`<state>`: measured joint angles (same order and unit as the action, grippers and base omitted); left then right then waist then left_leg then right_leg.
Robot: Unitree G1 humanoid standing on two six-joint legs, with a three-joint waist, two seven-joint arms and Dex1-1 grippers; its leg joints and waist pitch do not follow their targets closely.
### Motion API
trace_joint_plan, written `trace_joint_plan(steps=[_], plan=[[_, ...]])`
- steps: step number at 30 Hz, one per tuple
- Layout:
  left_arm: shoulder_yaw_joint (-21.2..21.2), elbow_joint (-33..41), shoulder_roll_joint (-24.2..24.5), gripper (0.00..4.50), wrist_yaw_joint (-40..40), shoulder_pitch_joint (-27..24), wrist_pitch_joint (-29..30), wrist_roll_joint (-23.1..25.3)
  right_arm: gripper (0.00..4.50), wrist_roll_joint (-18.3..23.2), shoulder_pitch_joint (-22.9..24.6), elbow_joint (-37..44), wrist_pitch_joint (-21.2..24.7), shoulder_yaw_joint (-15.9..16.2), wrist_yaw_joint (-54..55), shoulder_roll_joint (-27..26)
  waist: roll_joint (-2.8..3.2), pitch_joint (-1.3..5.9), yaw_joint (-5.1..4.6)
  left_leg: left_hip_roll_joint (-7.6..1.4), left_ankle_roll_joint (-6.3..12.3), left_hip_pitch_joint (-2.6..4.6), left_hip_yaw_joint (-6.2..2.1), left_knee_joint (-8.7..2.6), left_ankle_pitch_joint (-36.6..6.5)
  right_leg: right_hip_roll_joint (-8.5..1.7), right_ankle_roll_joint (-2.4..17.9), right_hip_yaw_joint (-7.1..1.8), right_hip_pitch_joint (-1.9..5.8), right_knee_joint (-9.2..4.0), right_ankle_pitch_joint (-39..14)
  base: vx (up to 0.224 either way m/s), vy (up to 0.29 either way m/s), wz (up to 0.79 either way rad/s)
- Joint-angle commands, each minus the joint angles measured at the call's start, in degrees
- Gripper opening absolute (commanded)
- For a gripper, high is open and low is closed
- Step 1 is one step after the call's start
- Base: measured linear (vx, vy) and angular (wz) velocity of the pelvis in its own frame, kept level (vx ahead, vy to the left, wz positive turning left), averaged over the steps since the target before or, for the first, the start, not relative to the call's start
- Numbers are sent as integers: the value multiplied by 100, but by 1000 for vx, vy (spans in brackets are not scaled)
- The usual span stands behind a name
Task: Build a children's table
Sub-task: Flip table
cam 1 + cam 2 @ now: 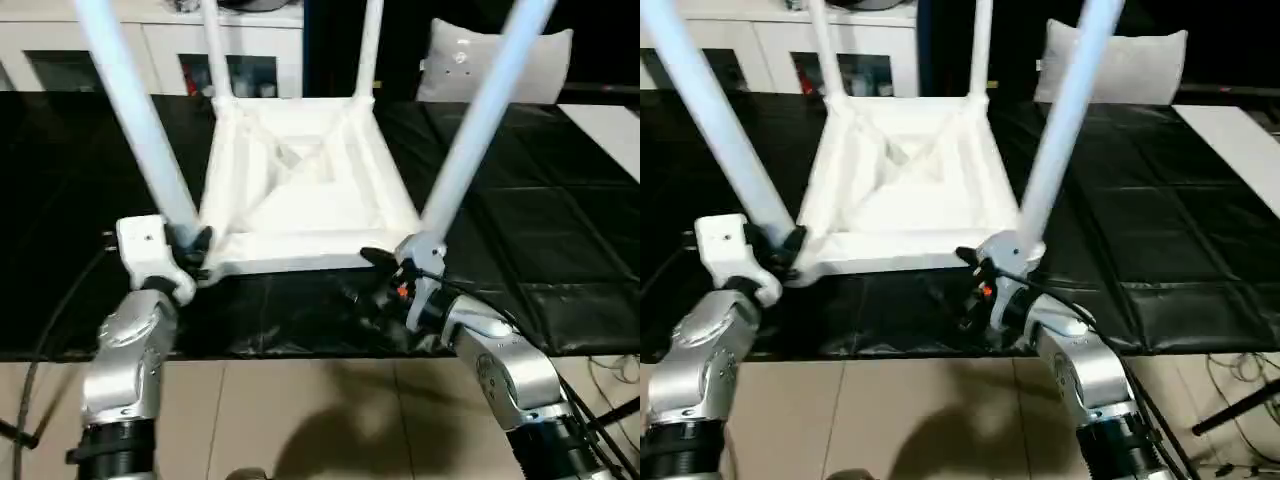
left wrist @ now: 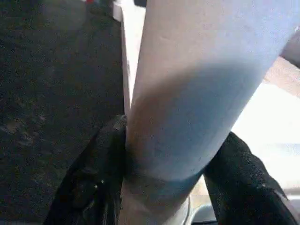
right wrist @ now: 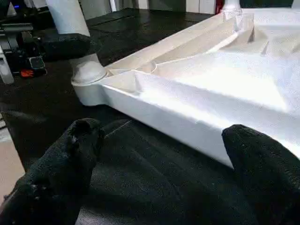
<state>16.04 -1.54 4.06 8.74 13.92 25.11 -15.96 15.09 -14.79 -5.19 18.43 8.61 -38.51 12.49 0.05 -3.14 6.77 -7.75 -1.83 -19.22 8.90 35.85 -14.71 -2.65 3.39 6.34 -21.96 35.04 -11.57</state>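
The children's table (image 1: 300, 205) lies upside down on the black-covered work table (image 1: 520, 240), ribbed underside up, all four legs standing in its corner sockets; it looks light, stiff and slick, so I judge the best hold is low on a leg beside its socket or on the top's rim. The left gripper (image 2: 166, 173) is clamped on the near-left leg (image 1: 135, 115) just above its socket, while the right gripper (image 3: 164, 159) sits spread wide and empty just off the top's near edge. The head views show all four legs, whereas the left wrist view shows both fingers (image 2: 101, 173) pressed against the tube.
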Motion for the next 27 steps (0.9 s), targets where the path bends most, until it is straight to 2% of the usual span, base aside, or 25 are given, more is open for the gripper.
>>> trace_joint_plan(steps=[1,6,8,11,14,17,18,22,23,24,25,26,27], plan=[[154,-143,-473,203,-32,-43,547,-1108,450,-39,-2,38,11,-30,9,10,-87,315,15,-577,613,-115,-221,-420,200,-812,900,-500,330,-432,-956,0,0,0],[437,224,-834,203,-222,-24,1360,-1613,450,-4,-2,10,97,-124,171,-11,-78,297,37,-580,592,-95,-217,-432,47,-785,731,-479,298,-507,-1534,0,0,0],[353,344,-842,203,-192,-57,1497,-1589,450,9,-32,-54,89,-200,283,-63,-76,292,43,-591,599,-90,-231,-450,32,-773,654,-481,287,-513,-1594,0,0,0],[221,517,-913,203,-162,-89,1693,-1675,450,-29,-197,-382,11,-416,671,-224,-80,305,46,-599,567,-69,-237,-454,83,-786,690,-487,281,-504,-1445,0,0,0],[173,646,-976,203,-221,-67,1880,-1908,450,311,-506,-868,-112,-857,985,-543,-70,303,48,-604,557,-62,-235,-461,85,-790,773,-493,278,-483,-1338,0,0,0],[159,720,-976,203,-244,-53,1988,-1955,450,494,-697,-1204,-245,-1040,1028,-683,-63,315,74,-598,587,-65,-221,-444,237,-779,797,-491,278,-452,-1122,0,0,0],[166,732,-982,203,-260,-50,2013,-1962,450,588,-741,-1265,-297,-1104,1000,-739,-41,320,93,-596,605,-64,-225,-439,281,-780,800,-487,280,-447,-1066,0,0,0],[167,751,-994,203,-265,-25,2128,-1930,450,1249,-1001,-1561,-421,-1533,694,-1124,-47,338,121,-622,711,-78,-233,-432,364,-796,886,-488,286,-408,-776,0,0,0],[125,752,-962,203,-243,-17,2153,-1874,450,1463,-1133,-1717,-399,-1678,543,-1259,4,334,116,-635,714,-82,-242,-438,350,-796,919,-486,279,-406,-751,0,0,0],[98,756,-940,203,-233,-14,2171,-1844,450,1574,-1225,-1837,-401,-1767,459,-1342,-15,326,109,-640,708,-75,-237,-447,222,-804,942,-487,282,-428,-858,0,0,0],[61,760,-914,203,-215,-12,2193,-1820,450,1562,-1379,-2075,-494,-1826,487,-1405,-14,330,115,-632,697,-72,-231,-447,201,-803,955,-484,284,-429,-892,0,0,0],[44,758,-901,203,-203,-6,2203,-1811,450,1528,-1461,-2203,-550,-1841,533,-1425,39,338,123,-641,625,-65,-235,-443,229,-803,978,-481,267,-428,-859,0,0,0],[-5,761,-864,203,-177,-5,2213,-1771,450,1503,-1597,-2399,-638,-1877,606,-1463,32,345,129,-641,594,-61,-236,-440,301,-790,988,-479,272,-403,-728,0,0,0]])
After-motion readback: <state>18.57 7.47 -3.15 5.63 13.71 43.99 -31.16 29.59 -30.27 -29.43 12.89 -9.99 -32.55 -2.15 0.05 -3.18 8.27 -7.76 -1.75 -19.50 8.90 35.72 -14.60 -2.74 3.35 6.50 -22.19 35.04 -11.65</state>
